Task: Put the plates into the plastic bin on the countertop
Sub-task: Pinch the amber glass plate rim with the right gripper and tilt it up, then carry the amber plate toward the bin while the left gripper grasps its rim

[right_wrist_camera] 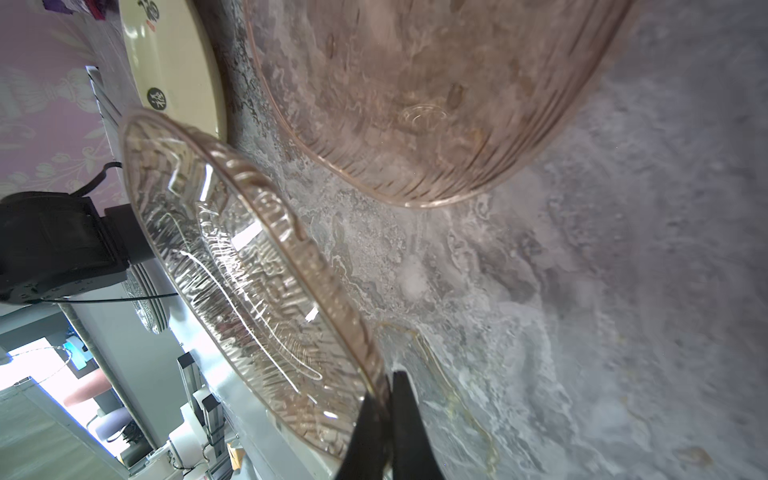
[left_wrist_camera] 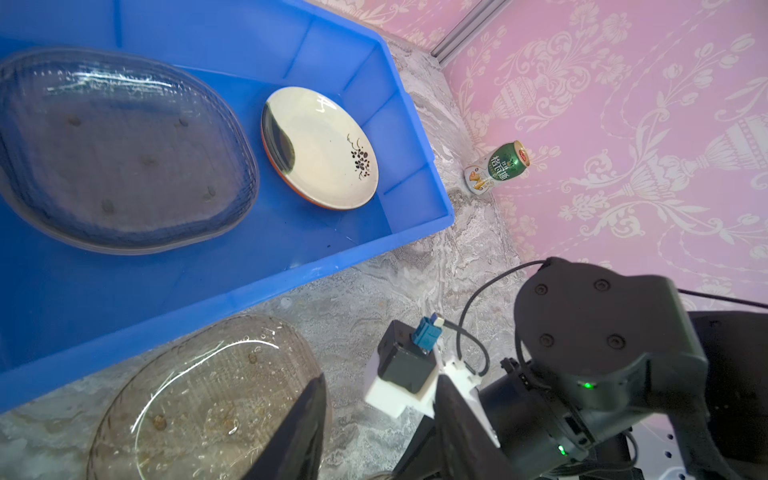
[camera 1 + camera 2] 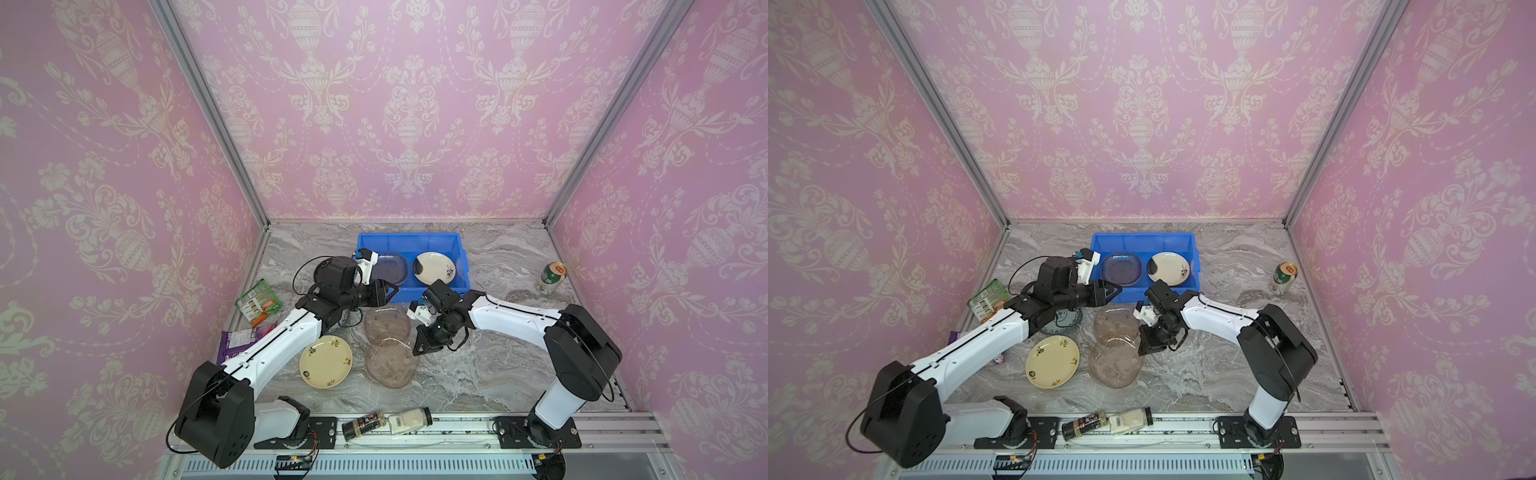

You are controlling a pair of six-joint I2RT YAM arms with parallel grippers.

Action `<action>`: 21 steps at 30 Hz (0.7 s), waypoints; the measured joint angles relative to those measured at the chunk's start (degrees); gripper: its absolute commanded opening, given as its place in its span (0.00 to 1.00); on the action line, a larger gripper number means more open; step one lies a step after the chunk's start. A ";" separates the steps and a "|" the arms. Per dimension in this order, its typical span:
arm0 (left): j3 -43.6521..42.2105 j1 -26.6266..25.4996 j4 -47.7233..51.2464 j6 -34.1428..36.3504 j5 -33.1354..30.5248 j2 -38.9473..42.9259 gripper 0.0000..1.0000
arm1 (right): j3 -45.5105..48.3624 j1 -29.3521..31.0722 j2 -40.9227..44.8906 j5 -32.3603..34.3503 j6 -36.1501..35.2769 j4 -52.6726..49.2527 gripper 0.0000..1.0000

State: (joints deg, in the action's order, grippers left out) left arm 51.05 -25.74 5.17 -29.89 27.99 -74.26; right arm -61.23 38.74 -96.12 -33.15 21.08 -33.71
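Plates [image 3: 326, 361] split between blue bin [image 3: 411, 242] and grey-veined marble tabletop [image 3: 498, 365], pink damask wallpaper [image 3: 395, 124] around.
Right end effector [image 3: 417, 350] is clamped on the tilted, ribbed brownish plate [image 3: 391, 362] at 6 o'clock from the bin; left end effector [image 3: 390, 289] hangs half-open, empty, over its near wall.

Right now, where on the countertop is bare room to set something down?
Free: the grey marbled countertop between the bright blue plastic bin and the green drink can. Crowded: mid-left, around the cream flowered plate and the brownish translucent plates.
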 measured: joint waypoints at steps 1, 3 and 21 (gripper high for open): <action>1.16 0.00 0.81 1.05 0.00 -0.42 0.46 | -1.46 -1.14 0.72 0.50 -0.72 -1.92 0.00; 2.91 0.00 2.12 3.06 0.02 -1.18 0.50 | -4.66 -3.65 2.01 1.53 -2.29 -5.53 0.00; 9.27 0.00 6.75 9.92 3.74 -8.59 0.44 | -12.61 -12.79 8.48 5.97 -6.71 -13.16 0.00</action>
State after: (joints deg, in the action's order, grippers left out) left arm 60.31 -25.74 11.92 -19.97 31.73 -82.85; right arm -73.84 25.96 -87.64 -27.18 14.37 -46.87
